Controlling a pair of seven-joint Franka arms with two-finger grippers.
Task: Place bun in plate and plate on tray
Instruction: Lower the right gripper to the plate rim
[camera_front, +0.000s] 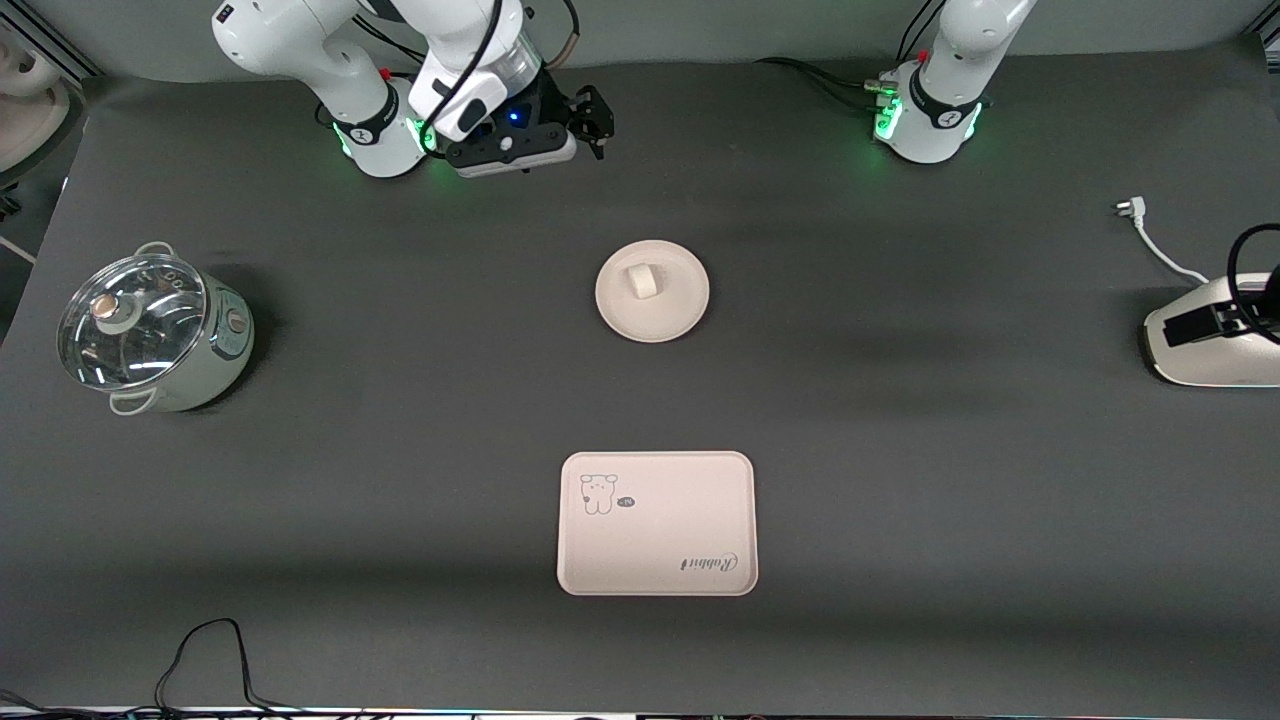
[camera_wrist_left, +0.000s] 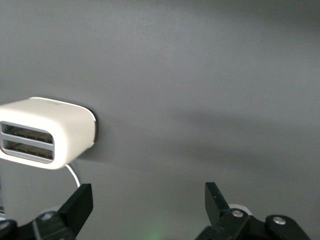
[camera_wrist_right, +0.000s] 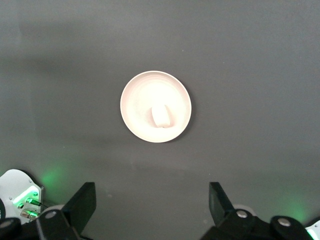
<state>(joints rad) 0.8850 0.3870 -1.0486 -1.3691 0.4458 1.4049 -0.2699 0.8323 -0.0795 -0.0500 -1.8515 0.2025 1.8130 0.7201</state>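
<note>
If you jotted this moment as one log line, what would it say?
bun: on plate | plate: on table, not on tray | right gripper: open, near its base | left gripper: open, by toaster

Bun (camera_front: 641, 280) sits in plate (camera_front: 652, 291), mid-table, under no gripper. Right gripper (camera_front: 597, 118) is up near its base, plate nearer the front camera than it. Tray (camera_front: 657, 523) nearer still, apart from plate. Left gripper (camera_wrist_left: 149, 200) over bare table near toaster (camera_wrist_left: 45, 132).

Light: you get even, soft light from above.
Shadows: faint bands on the table (camera_front: 900, 420).
Glare: the plate (camera_wrist_right: 155, 106) looks overexposed.
</note>
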